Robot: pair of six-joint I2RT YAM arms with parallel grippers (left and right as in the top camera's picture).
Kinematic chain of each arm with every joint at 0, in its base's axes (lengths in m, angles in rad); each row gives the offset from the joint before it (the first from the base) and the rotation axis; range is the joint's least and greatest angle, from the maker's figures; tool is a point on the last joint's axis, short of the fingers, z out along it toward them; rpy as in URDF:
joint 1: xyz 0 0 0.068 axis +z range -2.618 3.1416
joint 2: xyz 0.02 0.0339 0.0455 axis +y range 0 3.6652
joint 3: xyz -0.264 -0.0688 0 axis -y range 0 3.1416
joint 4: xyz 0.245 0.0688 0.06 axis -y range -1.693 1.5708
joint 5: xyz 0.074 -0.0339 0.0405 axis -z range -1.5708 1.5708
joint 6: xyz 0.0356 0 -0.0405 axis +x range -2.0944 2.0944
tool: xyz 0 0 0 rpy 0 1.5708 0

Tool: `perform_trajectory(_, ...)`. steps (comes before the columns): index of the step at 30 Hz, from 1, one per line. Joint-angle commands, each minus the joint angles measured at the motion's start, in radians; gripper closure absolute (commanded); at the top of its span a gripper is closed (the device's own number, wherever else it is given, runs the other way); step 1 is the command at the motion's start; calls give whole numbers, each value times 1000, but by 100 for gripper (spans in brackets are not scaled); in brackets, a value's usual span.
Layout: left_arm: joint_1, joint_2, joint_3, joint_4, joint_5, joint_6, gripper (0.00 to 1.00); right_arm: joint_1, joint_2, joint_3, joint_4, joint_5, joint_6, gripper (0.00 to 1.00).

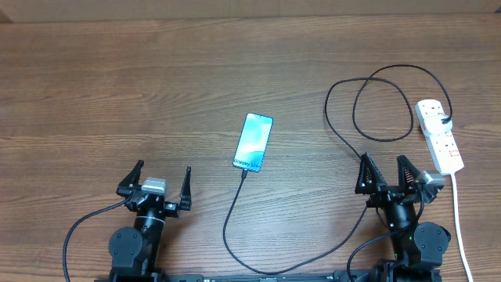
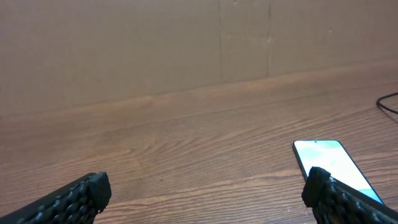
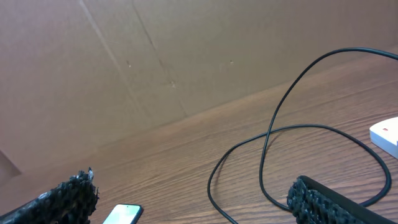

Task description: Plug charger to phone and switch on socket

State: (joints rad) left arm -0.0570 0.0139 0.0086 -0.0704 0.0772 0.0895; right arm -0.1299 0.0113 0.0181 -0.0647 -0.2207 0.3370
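1. From overhead, on the table (image 1: 94,86), the phone (image 1: 253,142) lies between the two arms, somewhat nearer the left gripper (image 1: 163,168). Its long axis runs away from the robot and tips slightly right. The charger (image 1: 230,211) brings its tip up to the phone's near end; whether it is seated there is too small to tell. From there the cable sweeps past the right gripper (image 1: 383,159) and loops up to the socket (image 1: 440,135). The socket sits just ahead and to the right of that gripper, with its long axis also pointing away from the robot, and a white cord (image 1: 462,235) trails back from it. Both grippers stand released and hold nothing.

2. At the left wrist, the left gripper (image 2: 205,186) is spread wide over bare wood. The phone (image 2: 333,165) is ahead and to its right, partly behind the right-hand finger. A bit of the charger (image 2: 388,102) shows at the frame's edge.

3. At the right wrist, the right gripper (image 3: 194,186) is likewise spread and empty. The charger (image 3: 280,130) loops lie straight ahead and a corner of the socket (image 3: 387,134) is at far right. A sliver of the phone (image 3: 122,215) shows low on the left. By my judgement the right arm is better placed for the switch, which needs a short reach forward and to the right.
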Motion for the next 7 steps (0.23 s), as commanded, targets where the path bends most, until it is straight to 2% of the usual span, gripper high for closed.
perform_trajectory(1,6,-10,-4,-2,-6,23,1,5,-8,-10,2,2,2,0)
perform_trajectory(7,6,-10,-4,-2,-6,23,0,5,-8,-10,2,2,2,0)
